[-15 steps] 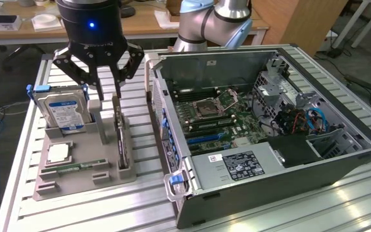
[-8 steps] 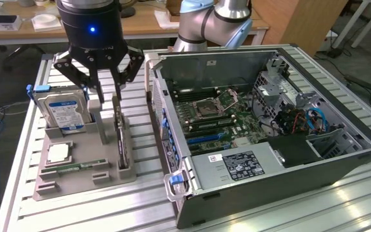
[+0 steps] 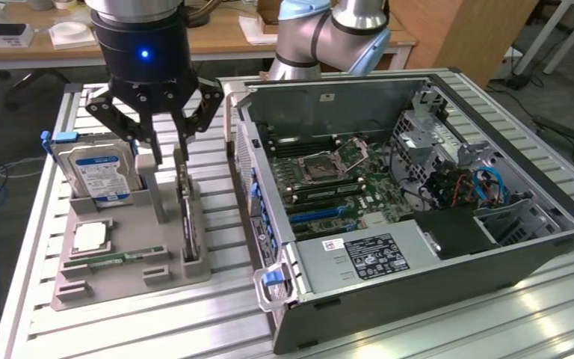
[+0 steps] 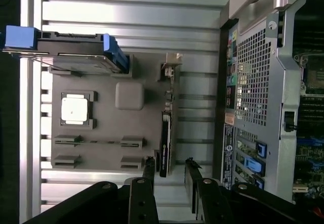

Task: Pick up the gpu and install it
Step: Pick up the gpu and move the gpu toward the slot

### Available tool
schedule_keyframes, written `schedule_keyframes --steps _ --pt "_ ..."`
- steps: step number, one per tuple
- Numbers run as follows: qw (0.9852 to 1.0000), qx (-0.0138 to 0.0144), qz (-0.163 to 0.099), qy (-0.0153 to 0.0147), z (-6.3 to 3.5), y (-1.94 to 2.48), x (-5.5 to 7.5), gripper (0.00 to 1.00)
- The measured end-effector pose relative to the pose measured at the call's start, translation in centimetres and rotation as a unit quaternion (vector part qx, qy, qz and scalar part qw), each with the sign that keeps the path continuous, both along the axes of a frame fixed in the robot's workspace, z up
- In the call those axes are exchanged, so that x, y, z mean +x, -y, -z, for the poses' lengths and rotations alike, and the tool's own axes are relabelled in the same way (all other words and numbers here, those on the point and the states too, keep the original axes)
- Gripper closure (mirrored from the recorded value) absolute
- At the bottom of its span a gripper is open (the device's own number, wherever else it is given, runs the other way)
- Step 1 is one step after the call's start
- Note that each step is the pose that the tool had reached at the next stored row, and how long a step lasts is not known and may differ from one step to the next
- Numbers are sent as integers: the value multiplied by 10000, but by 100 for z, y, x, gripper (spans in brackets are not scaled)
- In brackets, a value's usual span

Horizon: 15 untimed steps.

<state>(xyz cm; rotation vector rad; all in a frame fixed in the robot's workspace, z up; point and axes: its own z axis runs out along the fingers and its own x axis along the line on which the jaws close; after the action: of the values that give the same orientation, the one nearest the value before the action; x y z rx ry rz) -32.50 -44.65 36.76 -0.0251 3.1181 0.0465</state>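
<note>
Claw (image 4: 169,171), wide apart, astride one end of the upright gpu (image 4: 165,135), no grip.

Even indoor light from above, moderately bright. Exterior view: white glare on aluminium table slats (image 3: 526,307) beside computer case (image 3: 417,299); one inner bay of the case sits in deep shadow. Blue indicator light (image 3: 144,53) glows on gripper (image 3: 167,161) body. Wrist view: slats wash out pale; gripper fingers (image 4: 148,176) read near-black.
</note>
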Motion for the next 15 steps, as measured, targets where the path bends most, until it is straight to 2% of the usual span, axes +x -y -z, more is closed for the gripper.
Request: schedule_keyframes --steps 15 --pt "10000 0 0 0 112 13 0 63"
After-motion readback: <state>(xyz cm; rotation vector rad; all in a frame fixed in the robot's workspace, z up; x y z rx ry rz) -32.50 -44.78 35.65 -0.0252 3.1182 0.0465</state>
